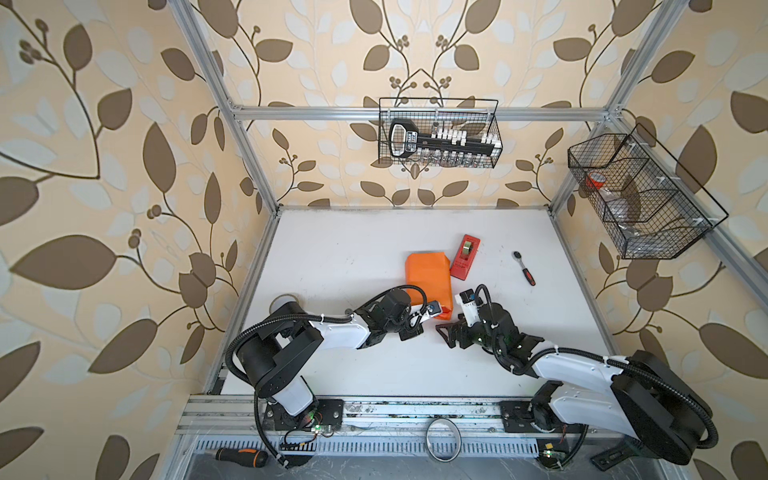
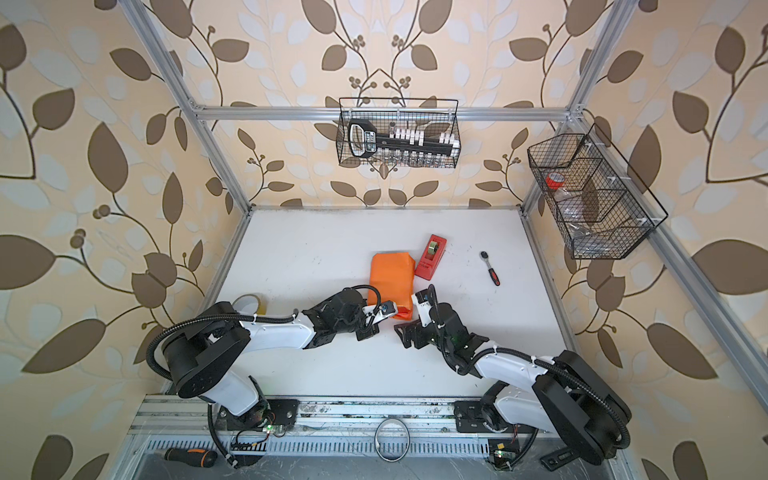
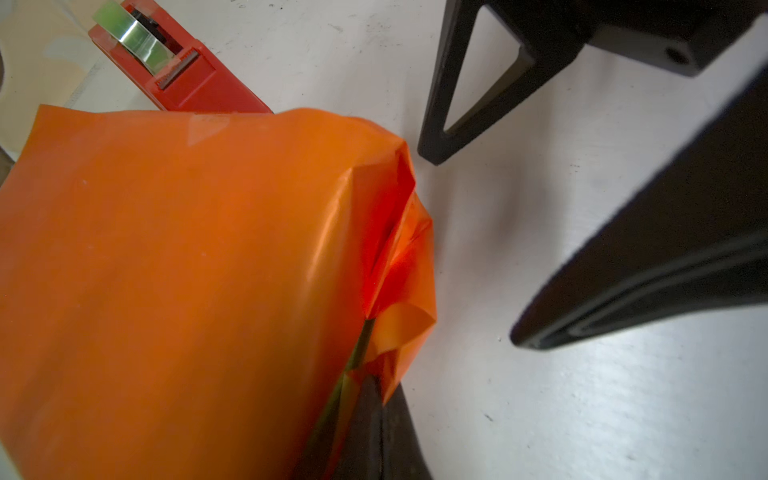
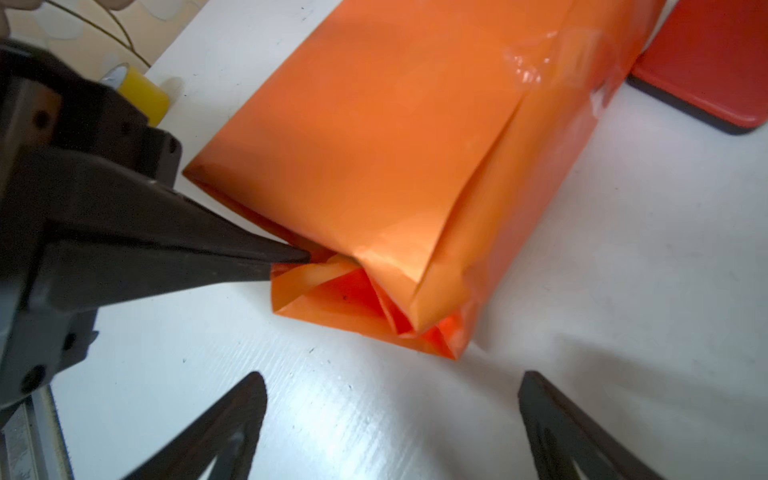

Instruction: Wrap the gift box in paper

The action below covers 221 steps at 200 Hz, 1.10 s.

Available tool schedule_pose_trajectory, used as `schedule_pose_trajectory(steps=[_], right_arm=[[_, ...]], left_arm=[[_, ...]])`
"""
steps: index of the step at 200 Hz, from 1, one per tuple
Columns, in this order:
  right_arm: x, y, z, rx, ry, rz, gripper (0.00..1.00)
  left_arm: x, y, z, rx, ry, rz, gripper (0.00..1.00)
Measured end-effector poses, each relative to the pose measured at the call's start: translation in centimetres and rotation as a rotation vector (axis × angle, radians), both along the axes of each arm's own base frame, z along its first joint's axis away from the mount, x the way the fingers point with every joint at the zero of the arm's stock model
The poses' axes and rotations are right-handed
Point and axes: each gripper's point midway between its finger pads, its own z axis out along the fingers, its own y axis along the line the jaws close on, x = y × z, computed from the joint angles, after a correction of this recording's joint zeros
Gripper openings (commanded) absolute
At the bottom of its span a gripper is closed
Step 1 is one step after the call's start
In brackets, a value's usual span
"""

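Closing end flap | left claw (image 4: 305, 257) closed, tip against loose end fold of paper (image 4: 374, 124) | right claw (image 4: 392, 376) open, empty, just beside | judgement: crease flap flat before releasing.

Paper (image 1: 428, 278): glossy orange, wrapped round the box as a flat oblong parcel. It lies mid-table (image 1: 332, 257), long axis running front to back. Top seam lapped lengthwise; clear tape (image 4: 534, 66) near the far end. Near end unsealed, flaps loosely folded and gaping. Box (image 3: 356, 361): only a thin green edge shows in that gap.
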Motion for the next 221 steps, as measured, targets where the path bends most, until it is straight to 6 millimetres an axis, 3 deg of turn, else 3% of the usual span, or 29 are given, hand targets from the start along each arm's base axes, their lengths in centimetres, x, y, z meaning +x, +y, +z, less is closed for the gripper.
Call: schedule_pose_trajectory(steps=[41,184,221], right_arm=[[-0.1,-0.1,-2.4,-0.052,-0.028,0.025,0.87],[3.8,1.1,-2.5,-0.129,-0.205,0.025,0.76],[4.0,1.0,-2.3,-0.133,-0.217,0.016,0.72]], left_arm=[[-0.1,0.0,-0.1,0.000,0.002,-0.003,0.00],[-0.2,0.0,-0.8,0.013,0.018,-0.008,0.00],[-0.2,-0.3,-0.8,0.011,0.028,-0.019,0.15]])
